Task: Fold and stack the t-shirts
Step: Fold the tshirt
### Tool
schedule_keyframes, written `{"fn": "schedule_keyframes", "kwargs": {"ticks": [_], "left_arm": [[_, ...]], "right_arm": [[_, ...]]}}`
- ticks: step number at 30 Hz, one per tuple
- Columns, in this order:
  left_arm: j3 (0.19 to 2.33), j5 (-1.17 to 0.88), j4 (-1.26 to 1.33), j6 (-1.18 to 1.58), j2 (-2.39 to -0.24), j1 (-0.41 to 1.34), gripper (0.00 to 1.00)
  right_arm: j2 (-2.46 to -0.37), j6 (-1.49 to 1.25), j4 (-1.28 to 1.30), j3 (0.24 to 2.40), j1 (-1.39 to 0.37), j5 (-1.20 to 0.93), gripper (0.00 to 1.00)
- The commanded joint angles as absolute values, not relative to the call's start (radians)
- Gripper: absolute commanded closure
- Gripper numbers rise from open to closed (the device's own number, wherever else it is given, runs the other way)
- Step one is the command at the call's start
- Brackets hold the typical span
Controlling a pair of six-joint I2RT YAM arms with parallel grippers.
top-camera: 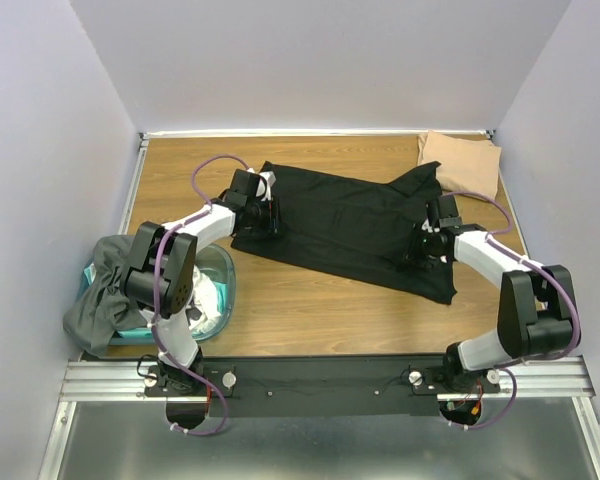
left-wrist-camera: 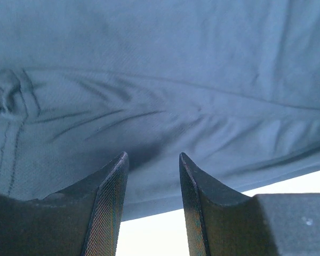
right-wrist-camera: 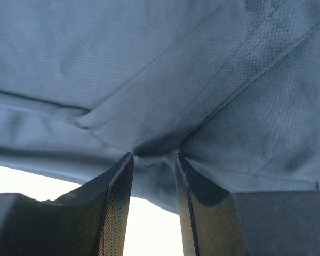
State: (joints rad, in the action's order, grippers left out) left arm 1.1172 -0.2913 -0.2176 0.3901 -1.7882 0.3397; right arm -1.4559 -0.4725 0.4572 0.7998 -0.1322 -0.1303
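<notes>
A black t-shirt (top-camera: 345, 225) lies spread flat across the middle of the table. My left gripper (top-camera: 263, 218) sits at its left edge. In the left wrist view the left gripper (left-wrist-camera: 153, 154) is open, its tips against the black cloth (left-wrist-camera: 165, 80). My right gripper (top-camera: 423, 243) rests on the shirt's right part near a sleeve. In the right wrist view the right gripper (right-wrist-camera: 153, 154) is open, with a small fold of black cloth (right-wrist-camera: 160, 106) bulging between its tips. A folded tan-beige t-shirt (top-camera: 461, 162) lies at the back right corner.
A teal see-through tub (top-camera: 220, 285) stands at the near left. A dark grey shirt (top-camera: 102, 295) hangs over its left rim and white cloth (top-camera: 208, 320) lies inside. Grey walls enclose the table on three sides.
</notes>
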Motion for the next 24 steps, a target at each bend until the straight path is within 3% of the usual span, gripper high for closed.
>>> {"fn": "schedule_keyframes", "kwargs": {"ticks": [1, 9, 17, 24], "left_arm": [[1.092, -0.305, -0.186, 0.379, -1.799, 0.337, 0.49], [1.089, -0.308, -0.178, 0.379, -1.812, 0.337, 0.49], [1.075, -0.301, -0.176, 0.379, -1.813, 0.337, 0.49], [1.062, -0.293, -0.178, 0.379, -1.81, 0.337, 0.49]], "right_arm": [[-1.497, -0.477, 0.402, 0.775, -0.144, -0.149, 0.57], [-1.532, -0.482, 0.371, 0.773, -0.158, -0.123, 0.6], [-1.534, -0.494, 0.37, 0.799, -0.167, -0.126, 0.74], [-1.535, -0.506, 0.371, 0.819, -0.17, -0.138, 0.74]]}}
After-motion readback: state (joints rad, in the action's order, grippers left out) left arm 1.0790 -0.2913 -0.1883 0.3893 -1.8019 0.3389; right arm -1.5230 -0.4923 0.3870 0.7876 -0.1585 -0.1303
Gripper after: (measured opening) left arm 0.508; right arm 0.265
